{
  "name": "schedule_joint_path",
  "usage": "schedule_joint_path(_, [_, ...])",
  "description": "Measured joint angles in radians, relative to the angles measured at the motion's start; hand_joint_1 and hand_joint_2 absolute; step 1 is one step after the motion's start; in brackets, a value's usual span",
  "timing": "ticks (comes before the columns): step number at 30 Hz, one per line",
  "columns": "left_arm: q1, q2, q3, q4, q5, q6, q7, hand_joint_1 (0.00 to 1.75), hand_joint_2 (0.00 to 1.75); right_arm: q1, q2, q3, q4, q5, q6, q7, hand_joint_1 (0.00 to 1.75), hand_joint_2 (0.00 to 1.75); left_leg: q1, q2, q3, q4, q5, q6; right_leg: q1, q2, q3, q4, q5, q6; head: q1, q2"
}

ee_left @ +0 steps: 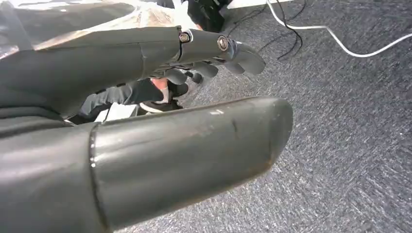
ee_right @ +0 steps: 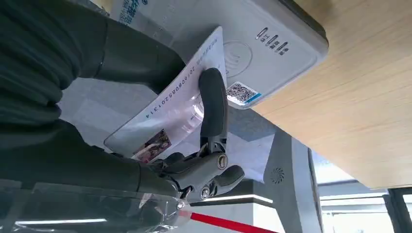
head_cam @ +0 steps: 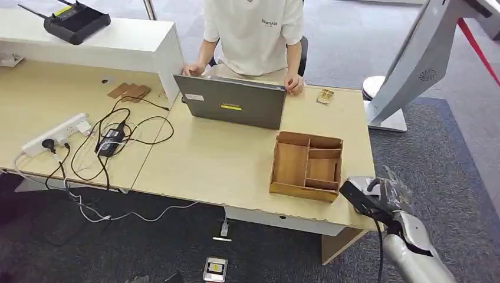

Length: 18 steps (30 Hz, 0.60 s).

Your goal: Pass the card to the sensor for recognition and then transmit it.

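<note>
Filling most of the left wrist view, the left hand [ee_left: 160, 116] hangs over grey carpet [ee_left: 350, 145] with its thick thumb across the middle of the frame and its darker fingers stretched out at the top; nothing sits between them, so it is spread and empty. A white cable [ee_left: 335, 36] crosses the upper right corner, and a person's leg and shoes can be made out behind the fingers.

From the right wrist, the right hand [ee_right: 194, 145] pinches a white card [ee_right: 170, 111] at centre frame, one dark finger pressed across its face, the thumb largely hidden behind it. Printed digits and a small photo patch show on the card, though the text is hard to read. Its far edge overlaps the white sensor [ee_right: 262, 43] lying on the wooden table [ee_right: 359, 97] at upper right; whether card and sensor touch cannot be told.

Seen from the head, the right hand [head_cam: 383, 197] sits at lower right just off the table [head_cam: 206, 159] corner, beside a wooden tray [head_cam: 306, 165], its fingers blurred. A person's torso [head_cam: 253, 29] is cut off at the top edge behind a laptop [head_cam: 230, 103].
</note>
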Motion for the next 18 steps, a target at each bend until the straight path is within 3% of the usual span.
schedule_joint_path(7, [0.0, 0.0, 0.0, 0.0, -0.007, 0.0, 0.0, 0.0, 0.0, -0.001, -0.01, -0.003, -0.038, 0.021, -0.026, 0.024, 1.75, 1.75, 0.0, 0.0, -0.001, 0.0, 0.0, 0.0, 0.0, 0.0, 0.0, 0.0, 0.0, 0.0, 0.0, 0.0])
schedule_joint_path(18, [-0.01, 0.0, -0.003, -0.001, -0.032, -0.019, -0.001, 0.0, 0.0, -0.078, -0.075, -0.029, -0.222, 0.066, -0.012, 0.07, 1.75, 1.75, 0.0, 0.0, -0.001, 0.0, 0.0, 0.0, -0.001, 0.0, -0.001, 0.0, 0.001, 0.001, 0.0, 0.0])
